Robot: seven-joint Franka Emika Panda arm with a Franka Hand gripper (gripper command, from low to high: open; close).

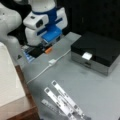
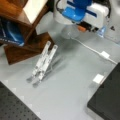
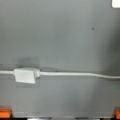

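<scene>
The gripper's own fingertips are hard to make out. In the wrist view only two orange pads (image 3: pixel 5 113) show at the bottom corners, cut off by the lower edge, one at each side of the picture, so the jaws stand wide apart with nothing between them. Below them lies the bare grey counter (image 3: pixel 62 32). Just beyond, a white cable (image 3: pixel 75 74) runs across the picture from side to side, with a small white block (image 3: pixel 24 75) on it toward the left. A white corner (image 3: pixel 115 3) shows at the top right, mostly cut off.

In a front view the gripper (image 1: pixel 46 48) hangs high over the counter (image 1: pixel 100 90) near the arm's base, its orange tip just visible under the blue and white hand; it touches nothing. The white cable (image 1: pixel 40 73) passes close by it, with the white block (image 1: pixel 52 61) on it. Nearest the camera, at the bottom, lie silvery, ruler-like strips (image 1: pixel 63 100), side by side and partly cut off. At the left stands a wooden piece (image 1: pixel 25 105) with a pale top. Farther back to the right sits a black box (image 1: pixel 97 48) with a grey front and a small white tag (image 1: pixel 86 56) at its edge.

In a front view, the gripper (image 2: pixel 83 28) shows at the top, blurred, with the cable (image 2: pixel 87 47) beneath. The silvery strips (image 2: pixel 43 62) lie beside a wooden stand (image 2: pixel 22 47), where a blue item (image 2: pixel 10 32) is half hidden.
</scene>
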